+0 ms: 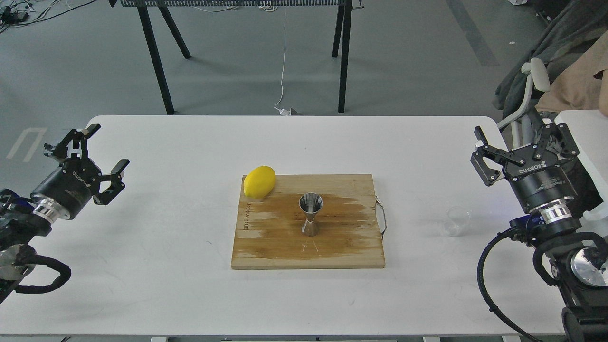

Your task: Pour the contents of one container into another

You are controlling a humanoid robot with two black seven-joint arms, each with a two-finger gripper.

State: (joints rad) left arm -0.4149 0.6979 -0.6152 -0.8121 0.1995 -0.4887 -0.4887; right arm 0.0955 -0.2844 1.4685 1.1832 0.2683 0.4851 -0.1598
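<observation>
Our small clear glass cup (457, 221) stands upright on the smooth white table (166, 266), right of the wooden board (346, 254) and apart from it. The shiny steel hourglass jigger (310, 214) stands mid-board on a dark wet patch; a glossy lemon (259, 181) rests at the board's far-left corner. Our right gripper (522, 142) and left gripper (97, 149) both hang spread wide, empty.
</observation>
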